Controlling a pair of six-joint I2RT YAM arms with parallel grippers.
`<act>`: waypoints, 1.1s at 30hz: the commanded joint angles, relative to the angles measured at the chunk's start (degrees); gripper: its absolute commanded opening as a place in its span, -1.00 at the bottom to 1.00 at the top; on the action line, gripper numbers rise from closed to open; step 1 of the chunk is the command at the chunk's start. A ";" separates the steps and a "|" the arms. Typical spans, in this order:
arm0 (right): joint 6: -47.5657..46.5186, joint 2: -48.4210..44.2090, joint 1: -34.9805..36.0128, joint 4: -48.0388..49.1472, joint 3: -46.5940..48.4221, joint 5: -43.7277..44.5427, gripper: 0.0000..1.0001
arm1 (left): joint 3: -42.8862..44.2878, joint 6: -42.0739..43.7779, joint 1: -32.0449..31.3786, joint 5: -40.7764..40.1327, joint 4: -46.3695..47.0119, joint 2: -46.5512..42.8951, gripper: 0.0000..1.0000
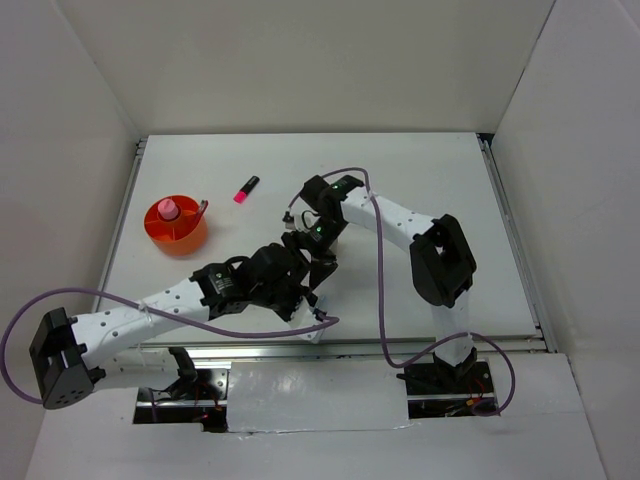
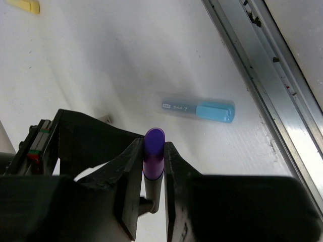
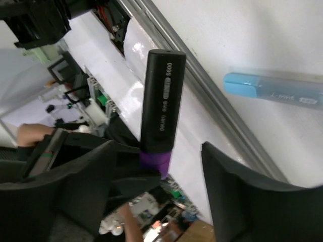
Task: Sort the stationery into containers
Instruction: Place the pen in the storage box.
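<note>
Where the table's left side lies, the orange cup [image 1: 176, 232] stands with a pale pink-topped piece inside it; what the piece is I cannot tell. To its right and a little farther off, apart from it, the pink highlighter [image 1: 246, 188] lies flat. Its long axis runs on a diagonal, with the black cap toward the far right and the pink end toward the near left.

At the middle of the table the two arms meet. The left gripper [image 2: 153, 152] is drawn in narrow, with both fingers pressed on the purple end of the purple-black highlighter [image 2: 154, 145]. The pen is held off the table and runs lengthwise between the fingers, its purple tip toward the left wrist camera.

The right gripper [image 3: 157, 147] stands wide. The same pen rises between its fingers, black barrel toward that camera. It sits close by one finger [image 3: 81, 176], though whether they touch I cannot tell, and clear of the other.

Below, near the metal rail [image 2: 262, 75] at the table's near edge, the light blue highlighter [image 2: 198, 108] lies flat, slanted to the rail. A yellow piece [image 2: 22, 5] lies well apart from it.
</note>
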 commanded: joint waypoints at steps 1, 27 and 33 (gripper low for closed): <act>-1.73 -5.44 -0.05 -2.10 0.23 -4.09 0.54 | 1.00 -4.92 0.51 -1.80 -1.31 -2.00 -1.00; -7.45 -9.14 -24.23 -2.71 1.91 -2.50 0.72 | 2.14 -51.57 78.01 24.83 23.69 -7.74 -1.00; -7.71 -7.91 -23.26 -2.71 1.90 -2.24 0.70 | 4.44 -59.33 79.79 24.23 37.32 -3.25 -1.00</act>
